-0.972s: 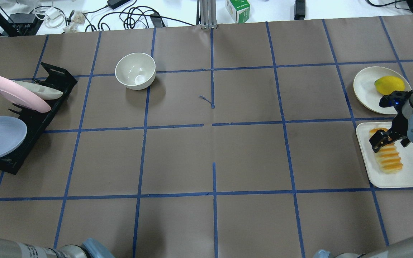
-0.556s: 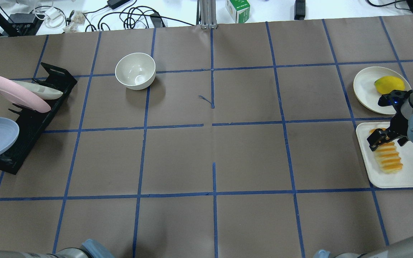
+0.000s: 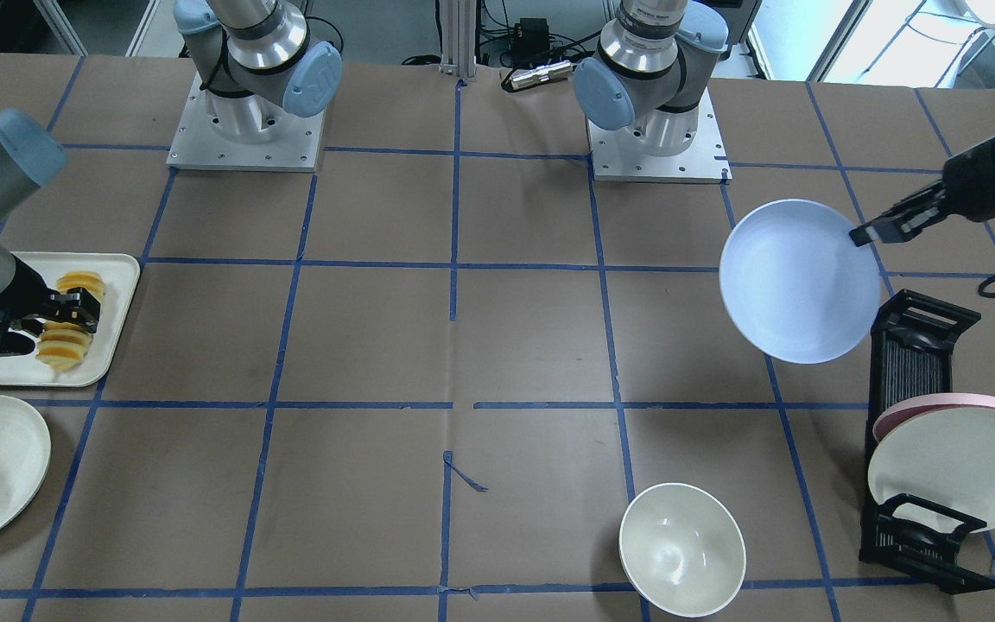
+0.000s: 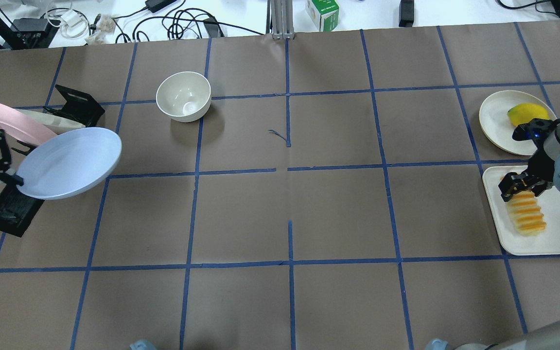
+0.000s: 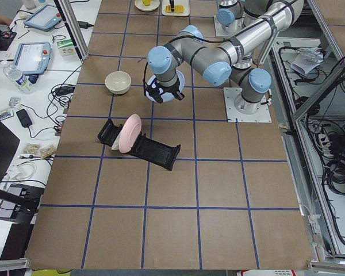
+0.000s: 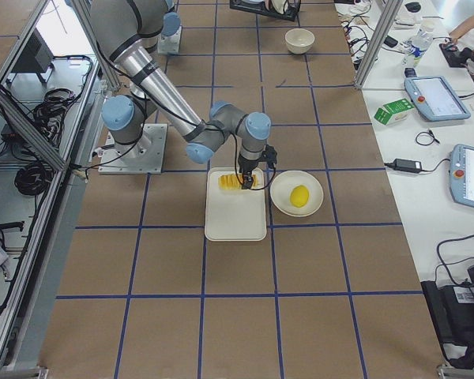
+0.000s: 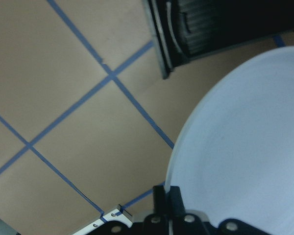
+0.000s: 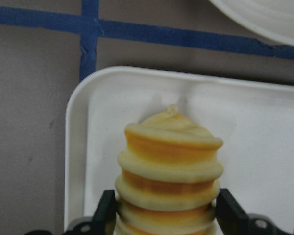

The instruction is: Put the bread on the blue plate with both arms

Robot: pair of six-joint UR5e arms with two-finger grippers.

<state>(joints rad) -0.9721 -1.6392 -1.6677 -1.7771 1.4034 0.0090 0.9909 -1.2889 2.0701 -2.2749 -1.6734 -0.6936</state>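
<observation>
Right claw [image 8: 167, 213] is closing around the bread [image 8: 169, 161]; left claw [image 3: 862, 234] grips blue plate [image 3: 795, 281].

My left gripper [image 4: 13, 178] is clamped on the rim of the blue plate [image 4: 68, 163], which juts out from it toward the middle of the surface [image 4: 289, 204], tilted. Just beyond this gripper a pink plate [image 4: 8, 127] leans in a black rack [image 4: 75, 104], and farther off that way stands a cream bowl [image 4: 183, 96]. My right gripper [image 4: 514, 186] sits over the far end of the bread [image 4: 527, 216], which lies on a white tray [image 4: 557, 238]; I cannot tell whether its fingers press the slices. Just past it, a round cream plate [image 4: 495, 121] carries a yellow fruit [image 4: 527, 112].
</observation>
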